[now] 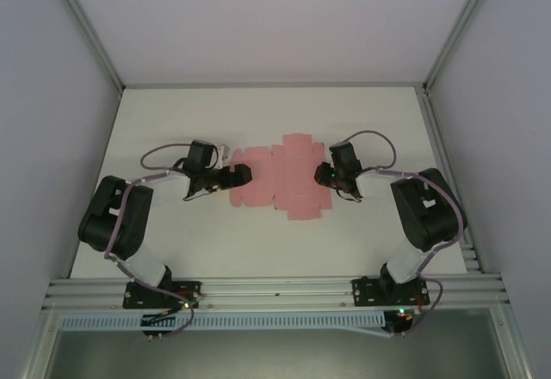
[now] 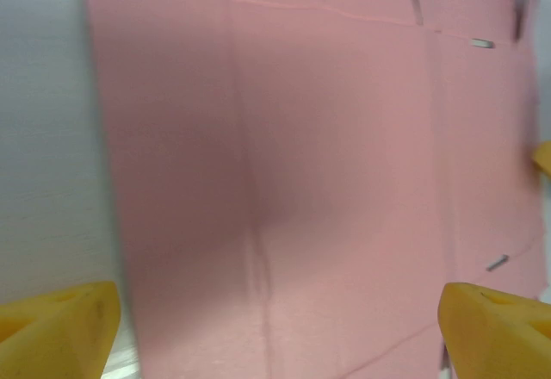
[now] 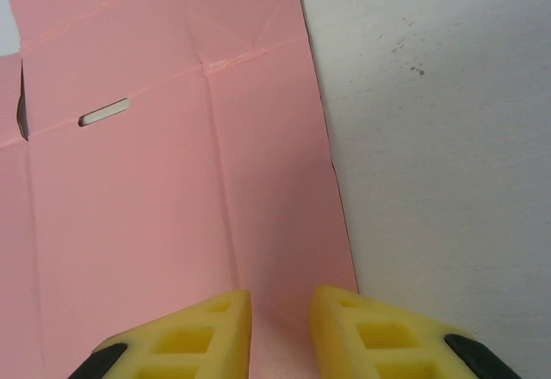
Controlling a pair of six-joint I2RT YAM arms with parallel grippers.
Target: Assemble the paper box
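Note:
The paper box (image 1: 288,177) is a flat pink die-cut blank with tabbed flaps, lying in the middle of the white table. My left gripper (image 1: 244,174) is at the blank's left edge. In the left wrist view it (image 2: 275,303) stands wide open low over the pink card (image 2: 327,138), with nothing between its yellow fingers. My right gripper (image 1: 322,174) is at the blank's right edge. In the right wrist view its jaws (image 3: 281,306) are narrowed with a clear gap, straddling the card (image 3: 172,189) just inside its right edge. A small slot (image 3: 103,112) is cut in a panel.
The white table (image 1: 172,232) is walled in by grey panels left, right and behind. An aluminium rail (image 1: 275,291) with both arm bases runs along the near edge. Bare, lightly scuffed table (image 3: 430,138) lies right of the blank.

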